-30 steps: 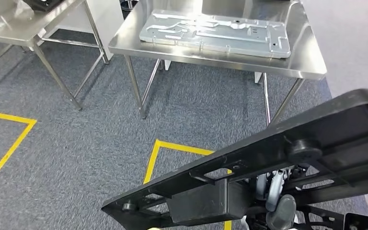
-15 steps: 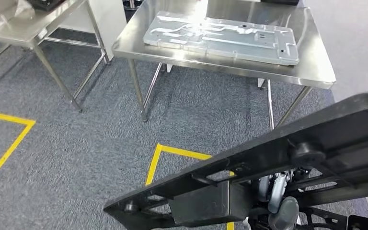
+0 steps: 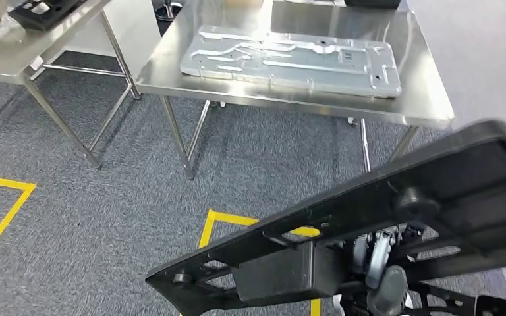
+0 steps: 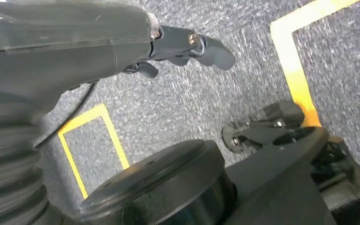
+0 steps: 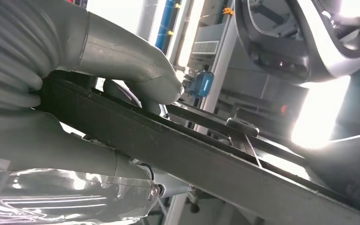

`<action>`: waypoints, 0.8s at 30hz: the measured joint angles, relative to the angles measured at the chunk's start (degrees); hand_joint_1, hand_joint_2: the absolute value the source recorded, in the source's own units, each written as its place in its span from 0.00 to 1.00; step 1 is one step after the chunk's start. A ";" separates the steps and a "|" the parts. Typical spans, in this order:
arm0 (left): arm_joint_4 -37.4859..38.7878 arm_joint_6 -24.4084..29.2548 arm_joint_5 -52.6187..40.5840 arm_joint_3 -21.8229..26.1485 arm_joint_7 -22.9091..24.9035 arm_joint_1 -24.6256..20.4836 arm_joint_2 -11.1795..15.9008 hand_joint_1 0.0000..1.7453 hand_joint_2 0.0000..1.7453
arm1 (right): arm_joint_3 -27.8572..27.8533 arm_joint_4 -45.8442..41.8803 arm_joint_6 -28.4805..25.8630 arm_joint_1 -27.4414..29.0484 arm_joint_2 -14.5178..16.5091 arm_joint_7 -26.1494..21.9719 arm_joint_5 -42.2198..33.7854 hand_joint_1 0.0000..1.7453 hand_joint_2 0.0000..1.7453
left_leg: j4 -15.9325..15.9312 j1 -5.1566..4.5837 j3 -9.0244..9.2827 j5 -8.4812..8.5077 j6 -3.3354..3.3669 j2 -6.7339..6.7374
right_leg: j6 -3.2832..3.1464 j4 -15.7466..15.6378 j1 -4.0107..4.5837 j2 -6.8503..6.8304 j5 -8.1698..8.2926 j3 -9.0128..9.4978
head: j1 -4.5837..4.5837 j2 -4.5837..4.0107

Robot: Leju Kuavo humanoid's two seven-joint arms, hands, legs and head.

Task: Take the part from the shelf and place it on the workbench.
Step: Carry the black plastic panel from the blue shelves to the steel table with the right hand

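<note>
Above grey carpet [image 3: 105, 197], right hand [image 5: 75, 117] fingers [image 5: 145, 77] clamp the black part [image 3: 369, 217].

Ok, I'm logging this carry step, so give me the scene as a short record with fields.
Carried part: black plastic frame part, long, held tilted over the floor
Right robot hand: grips the frame's bar
Left robot hand: holds nothing, fingers extended
Workbench: steel table ahead
On workbench: silver metal plate, lying flat
Floor: grey carpet with yellow tape lines
</note>
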 joint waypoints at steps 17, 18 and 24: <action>0.03 0.29 -0.59 -0.02 0.01 0.28 -0.22 0.00 1.00 | -0.03 0.07 -1.32 0.04 -0.08 -0.01 0.50 1.00 1.00 | -3.69 -0.05 11.27 -7.13 0.55 -0.63 | 0.34 1.86 0.43 -0.65 7.02 -9.88 | 0.03 0.00; 0.02 0.30 -0.59 -0.03 0.03 0.21 -0.20 0.00 1.00 | 0.02 0.03 -1.46 0.03 -0.06 0.00 0.51 1.00 1.00 | -3.57 -0.09 11.63 -6.90 0.17 -0.56 | 0.03 1.49 0.33 -0.51 6.79 -9.16 | -0.02 0.00; 0.01 0.29 -0.55 -0.02 -0.06 -0.03 -0.10 0.00 1.00 | 0.55 -0.08 -4.18 -0.10 -0.02 0.00 1.37 1.00 1.00 | 11.21 0.18 2.38 -10.52 -0.52 -0.55 | -1.55 0.11 0.32 -0.31 3.32 -3.84 | -0.34 0.01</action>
